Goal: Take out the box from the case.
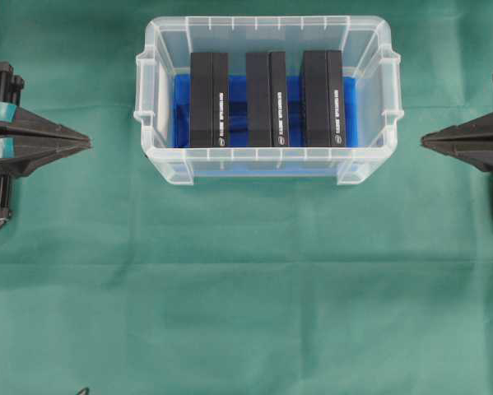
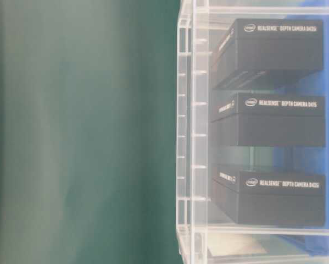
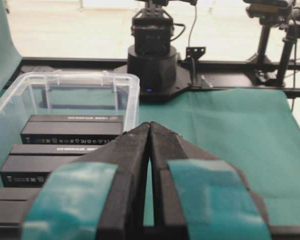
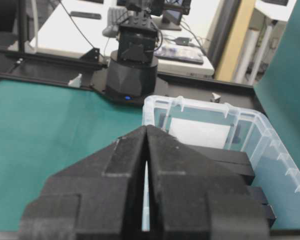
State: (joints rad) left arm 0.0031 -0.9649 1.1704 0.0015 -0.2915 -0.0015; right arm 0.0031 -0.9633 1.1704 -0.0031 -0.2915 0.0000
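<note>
**Three boxes wait in the case, both grippers closed and empty**

At nine o'clock above the green cloth (image 1: 246, 313), the left gripper (image 1: 88, 142) hangs with its jaws pressed together, gripping nothing and well apart from the case (image 1: 267, 164). Toward twelve o'clock sits that clear plastic bin with its blue lining (image 1: 180, 111), holding three black boxes standing on edge side by side: the left box (image 1: 209, 99), the middle box (image 1: 267, 99) and the right box (image 1: 323, 99). Narrow gaps separate them, and each stands below the rim. At three o'clock the right gripper (image 1: 423, 140) is likewise closed on nothing.

The boxes look like stiff, smooth retail cartons, probably light and somewhat slippery. A pinch across a box's narrow width at its upper edge, with fingers slipped into the gaps beside it, seems the soundest hold. The case itself looks light and could shift if a box drags on it.
</note>
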